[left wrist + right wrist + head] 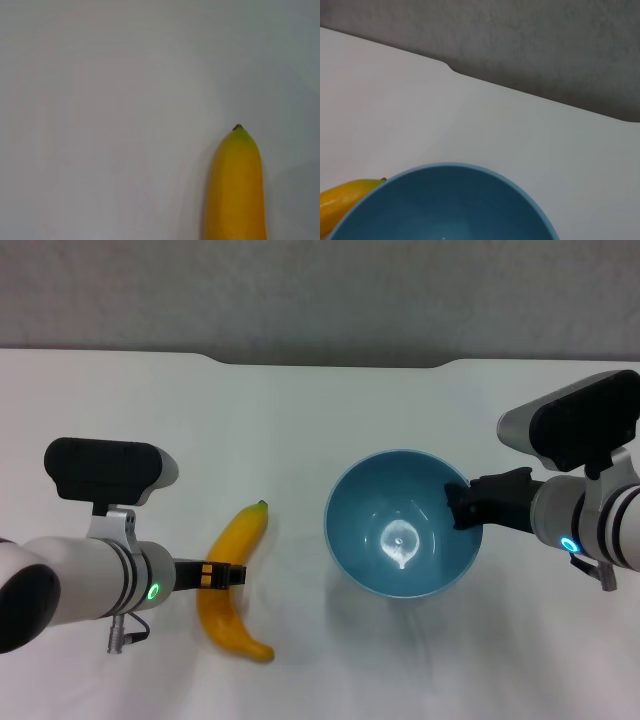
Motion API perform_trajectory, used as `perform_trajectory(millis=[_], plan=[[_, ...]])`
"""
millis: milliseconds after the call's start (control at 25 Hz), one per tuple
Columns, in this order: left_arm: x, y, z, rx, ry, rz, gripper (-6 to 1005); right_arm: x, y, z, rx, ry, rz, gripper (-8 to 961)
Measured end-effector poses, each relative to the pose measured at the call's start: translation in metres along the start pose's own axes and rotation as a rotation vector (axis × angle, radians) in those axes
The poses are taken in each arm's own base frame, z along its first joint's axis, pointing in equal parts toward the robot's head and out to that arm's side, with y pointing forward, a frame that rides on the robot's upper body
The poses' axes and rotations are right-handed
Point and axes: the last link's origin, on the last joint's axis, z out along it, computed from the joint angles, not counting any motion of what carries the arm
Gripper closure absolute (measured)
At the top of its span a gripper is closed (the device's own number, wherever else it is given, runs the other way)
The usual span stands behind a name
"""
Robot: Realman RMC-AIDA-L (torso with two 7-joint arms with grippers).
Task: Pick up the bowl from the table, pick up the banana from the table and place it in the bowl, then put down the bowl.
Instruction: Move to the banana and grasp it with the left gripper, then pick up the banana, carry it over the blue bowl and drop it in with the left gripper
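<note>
Backdrop: grey wall point(320, 290) runs behind the white counter point(300, 420), whose far edge has a shallow notch at 12 o'clock in the head view.
Counter: plain white, carrying the banana on the left half and the bowl on the right half.
Bowl: the light-blue bowl point(403, 524) sits right of centre, at about 5 o'clock from the notch, tipped a little so its inside faces the head camera, with a bright glare spot at its bottom.
Bowl in the right wrist view: its rim point(445, 200) fills the lower part of the picture, with the counter point(470, 125) and the wall beyond it.
Banana: the yellow banana point(234, 582) lies flat on the counter at 9 o'clock from the bowl, apart from it, curved, its dark stem tip toward 12 o'clock.
Banana in the wrist views: the stem end point(235, 185) shows against bare counter in the left wrist view; one end point(342, 202) peeks out beside the bowl's rim in the right wrist view.
Left gripper: the left gripper point(222, 575) reaches in from 9 o'clock and its fingers are at the banana's middle; whether they are clenched on it or loose, I cannot tell.
Right gripper: the right gripper point(462, 508) comes in from 3 o'clock, its dark fingers clamped over the bowl's rim on that side, one reaching inside the bowl.
</note>
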Motion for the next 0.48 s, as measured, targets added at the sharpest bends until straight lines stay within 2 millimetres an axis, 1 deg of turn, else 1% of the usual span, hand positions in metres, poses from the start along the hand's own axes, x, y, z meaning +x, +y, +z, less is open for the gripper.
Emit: perform_trajectory(millis=[200,320,480], plan=[[0.0005,-0.0004,-0.0003,0.001,0.001,0.000,235,0.0004,0.0000,0.0000,0.000,0.000,0.000,919],[0.0008,0.0002,-0.0009,-0.001,0.004,0.005,313,0.0008,0.0000,-0.0001,0.000,0.001,0.000,919],[0.0003,-0.0006,-0.0012,-0.002,0.007,0.009,465,0.0012,-0.0001,-0.0002,0.000,0.002,-0.001,919]])
